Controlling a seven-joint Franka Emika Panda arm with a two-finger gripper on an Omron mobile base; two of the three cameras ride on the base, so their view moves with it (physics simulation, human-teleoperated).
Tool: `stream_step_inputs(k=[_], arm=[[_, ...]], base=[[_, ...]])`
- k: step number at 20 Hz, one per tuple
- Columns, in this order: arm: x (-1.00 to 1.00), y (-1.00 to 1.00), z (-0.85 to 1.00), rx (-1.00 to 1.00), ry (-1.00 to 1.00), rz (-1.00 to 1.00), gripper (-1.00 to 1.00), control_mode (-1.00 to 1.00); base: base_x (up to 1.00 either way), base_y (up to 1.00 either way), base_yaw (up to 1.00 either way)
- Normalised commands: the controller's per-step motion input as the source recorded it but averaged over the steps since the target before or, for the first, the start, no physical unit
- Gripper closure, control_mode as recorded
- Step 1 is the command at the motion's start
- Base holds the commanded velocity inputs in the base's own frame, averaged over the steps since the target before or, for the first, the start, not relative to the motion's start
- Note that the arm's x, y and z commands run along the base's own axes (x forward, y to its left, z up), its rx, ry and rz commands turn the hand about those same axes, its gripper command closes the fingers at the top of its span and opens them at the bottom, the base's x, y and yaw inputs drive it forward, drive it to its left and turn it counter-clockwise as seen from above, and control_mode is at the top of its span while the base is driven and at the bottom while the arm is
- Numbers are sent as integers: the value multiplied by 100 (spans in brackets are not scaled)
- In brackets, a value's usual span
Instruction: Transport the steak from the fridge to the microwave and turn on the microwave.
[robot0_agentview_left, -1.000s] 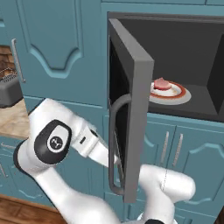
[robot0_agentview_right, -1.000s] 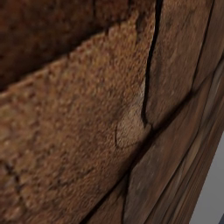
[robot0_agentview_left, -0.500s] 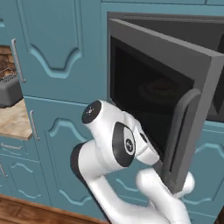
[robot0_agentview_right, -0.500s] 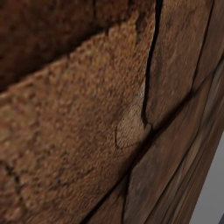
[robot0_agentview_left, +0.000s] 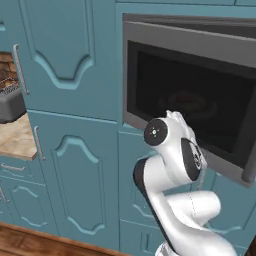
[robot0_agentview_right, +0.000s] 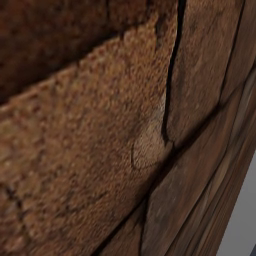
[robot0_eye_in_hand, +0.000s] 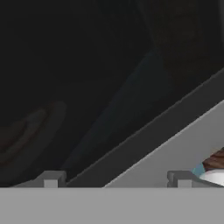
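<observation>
Microwave door nearly shut, arm in front of it

In the left base view the microwave (robot0_agentview_left: 192, 95) door stands only slightly ajar, and the steak (robot0_agentview_left: 187, 100) on its plate (robot0_agentview_left: 192, 106) shows dimly through the dark glass. The white arm (robot0_agentview_left: 172, 160) bends just below the door. In the hand view the gripper (robot0_eye_in_hand: 114, 180) faces the dark glass, fingertips (robot0_eye_in_hand: 50, 179) spread apart, pinching nothing. A toaster (robot0_agentview_left: 10, 100) sits on the counter (robot0_agentview_left: 15, 140) at left.
</observation>
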Motion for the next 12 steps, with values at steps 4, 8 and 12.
stream_step_inputs(k=[4,8,12], arm=[[74,-94,0,0,-31,0,-100,-100],[63,-85,0,0,-31,0,-100,-100],[37,-72,0,0,-35,0,-100,-100]], base=[[0,0,0],[0,0,0],[0,0,0]])
